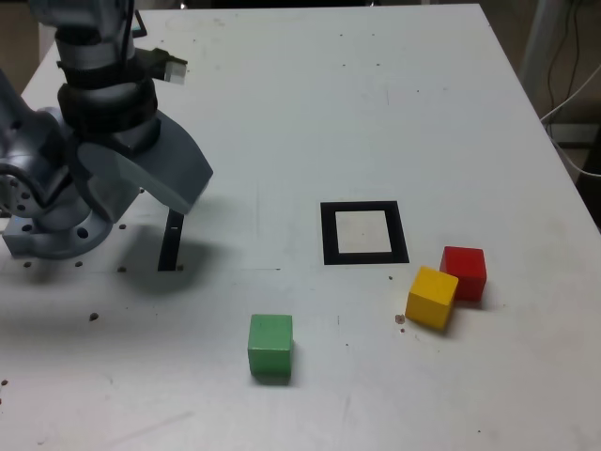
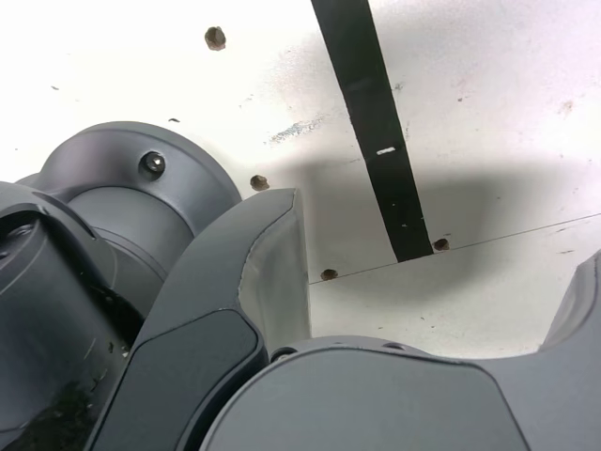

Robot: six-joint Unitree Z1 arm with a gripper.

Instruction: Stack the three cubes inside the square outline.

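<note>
You have the gripper (image 1: 150,193) at the exterior view's left, low over the table (image 1: 310,103) and close to the arm's own base. Its jaws stand wide apart and hold nothing; in the wrist view you see between them only bare table and the thin black strip (image 2: 376,132).

The three cubes are all still loose on the table. The green cube (image 1: 270,347) sits alone near the front edge, apart from the others. The yellow cube (image 1: 432,297) and the red cube (image 1: 464,272) are at the exterior view's right, touching or nearly touching at one corner; I cannot tell which. The square outline (image 1: 363,232) lies between the gripper and this pair, and its white centre is empty, so no step of the stack is done yet.

The cubes look like solid, stiff blocks with matte faces, so I judge them light and not slippery, and they should not give under the jaws. Take each one by two opposite flat side faces, with the jaws coming from above and squared to the cube. The yellow one is turned a little, so you may need to rotate the wrist for it. The green one looks easiest to take first, because it has free space on all sides. With yellow and red, mind that one jaw could push the neighbour.

The outline is only a little wider than a cube, so set the first one down centred.
</note>
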